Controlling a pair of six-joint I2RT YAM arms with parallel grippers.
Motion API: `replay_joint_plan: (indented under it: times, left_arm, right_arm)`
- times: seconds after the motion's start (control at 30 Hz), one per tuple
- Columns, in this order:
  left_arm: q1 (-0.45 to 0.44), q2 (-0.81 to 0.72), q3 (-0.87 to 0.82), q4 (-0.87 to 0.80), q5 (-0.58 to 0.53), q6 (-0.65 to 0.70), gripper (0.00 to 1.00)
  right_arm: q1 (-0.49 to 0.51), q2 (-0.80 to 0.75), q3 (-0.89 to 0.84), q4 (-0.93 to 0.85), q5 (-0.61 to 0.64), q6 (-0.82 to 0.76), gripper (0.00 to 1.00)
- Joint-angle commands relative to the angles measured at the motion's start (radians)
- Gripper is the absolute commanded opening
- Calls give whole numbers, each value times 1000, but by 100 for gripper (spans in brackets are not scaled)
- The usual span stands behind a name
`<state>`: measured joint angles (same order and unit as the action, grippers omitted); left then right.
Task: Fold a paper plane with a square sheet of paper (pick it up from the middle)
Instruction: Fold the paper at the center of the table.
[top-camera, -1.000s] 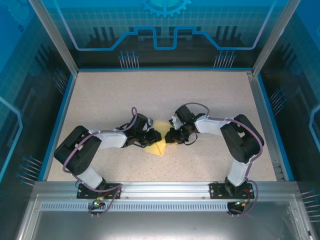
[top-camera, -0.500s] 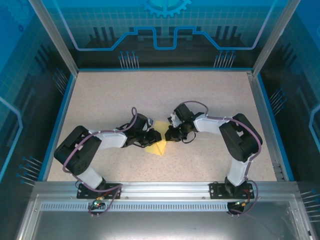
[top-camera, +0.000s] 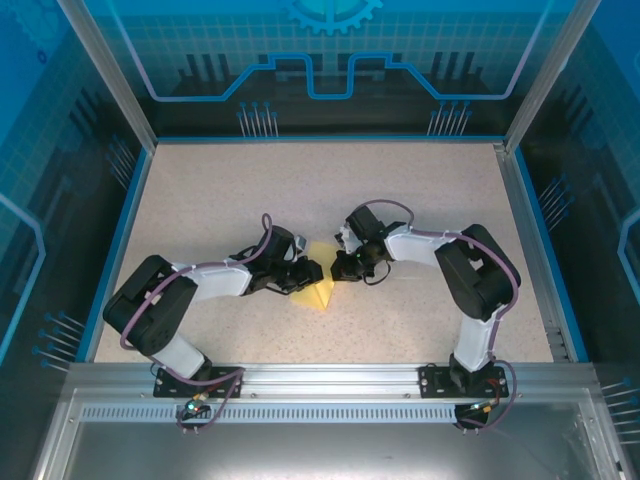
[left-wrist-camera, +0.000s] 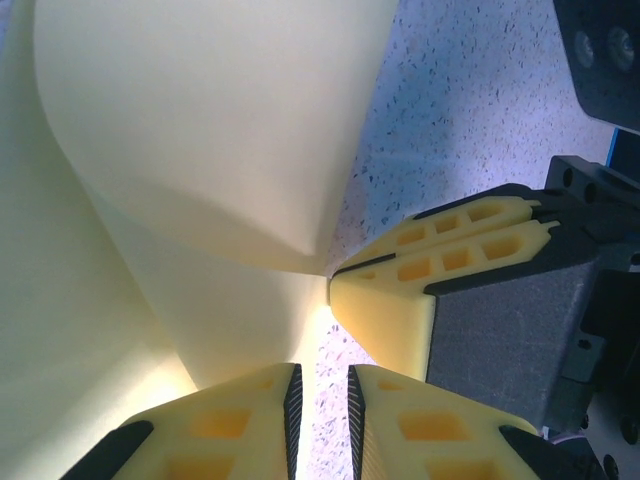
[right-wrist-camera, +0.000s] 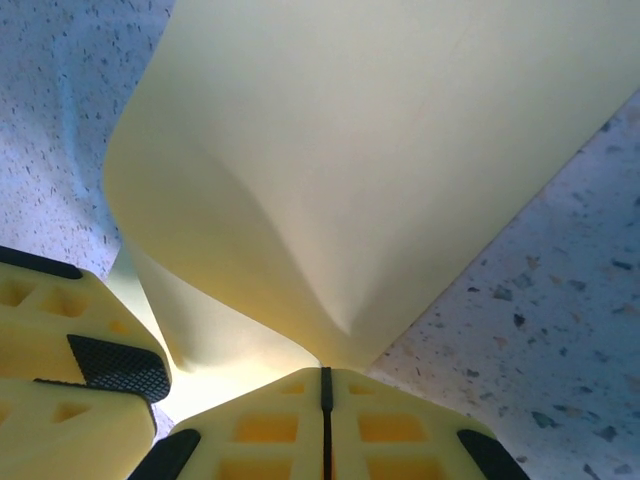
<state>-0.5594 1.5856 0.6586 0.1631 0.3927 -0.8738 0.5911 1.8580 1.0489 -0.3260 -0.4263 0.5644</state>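
The sheet of paper (top-camera: 318, 292) lies near the middle of the desk (top-camera: 250, 200), directly between the two claw tips. It is pale yellow, unmarked and not flat: in the left wrist view (left-wrist-camera: 200, 150) and the right wrist view (right-wrist-camera: 380, 150) it rises off the desk in curved layers. These layers narrow to a single pinched point.

Right claw (top-camera: 334, 272): closed. In its own wrist view the two fingertips (right-wrist-camera: 323, 372) meet along a thin dark seam. The narrowed point of the sheet runs straight into that seam, so this claw is gripping the sheet at its tip. The left wrist view shows the same claw (left-wrist-camera: 335, 285) from the side, jaws together at the point of the paper.

Left claw (top-camera: 307, 276): jaws nearly together. In its own wrist view (left-wrist-camera: 322, 375) a narrow slit separates the fingers, and speckled desk is visible through it. The lower layer of the sheet reaches the left finger. This claw is not clamping the paper.

The two claw tips stand just beside each other above the sheet.
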Motion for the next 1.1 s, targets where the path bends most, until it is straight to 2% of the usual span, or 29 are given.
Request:
replay_joint_plan:
  times: [0.0,1.07]
  left_arm:
    - [-5,1,22,-1,38,4,24]
    - [-10,15,22,12,60,9,24]
  right_arm:
    - [12,21,33,-25,3,-22,7]
    - [27,56,52,-50,-6,-41,8]
